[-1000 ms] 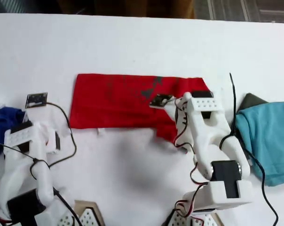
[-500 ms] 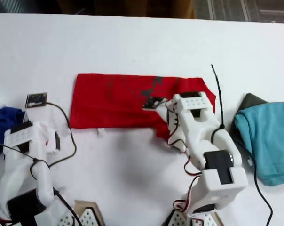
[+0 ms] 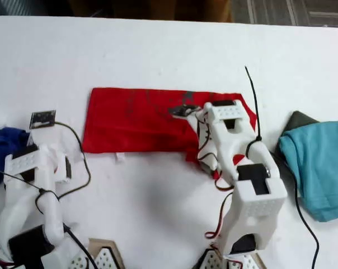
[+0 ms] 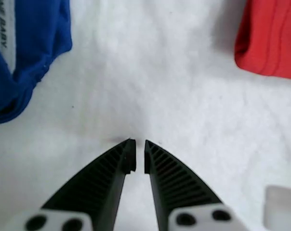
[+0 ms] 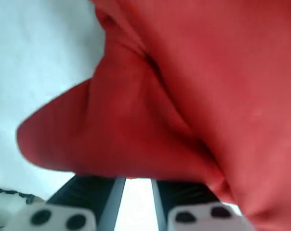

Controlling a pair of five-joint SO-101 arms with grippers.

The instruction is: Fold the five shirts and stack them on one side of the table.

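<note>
A red shirt [image 3: 135, 120], folded into a long strip, lies across the middle of the white table [image 3: 158, 50]. My right gripper [image 3: 209, 147] stands over its right end and is shut on a bunched fold of the red shirt [image 5: 184, 96], which drapes over the fingertips. A blue shirt [image 3: 1, 148] lies crumpled at the table's left edge. My left gripper [image 4: 136, 156] is shut on nothing, low over bare table between the blue shirt [image 4: 25, 48] and the red shirt's end [image 4: 271, 38]. At the right edge a teal shirt [image 3: 320, 162] rests folded on a dark shirt [image 3: 297, 120].
The left arm [image 3: 29, 185] rises from the near left corner, with its cable looping beside it. The right arm's black cable [image 3: 256, 106] sticks up over the red shirt's right end. Bare table stretches along the far side and between the two arms.
The right arm has swung left and toward the far side. The left arm has not moved.
</note>
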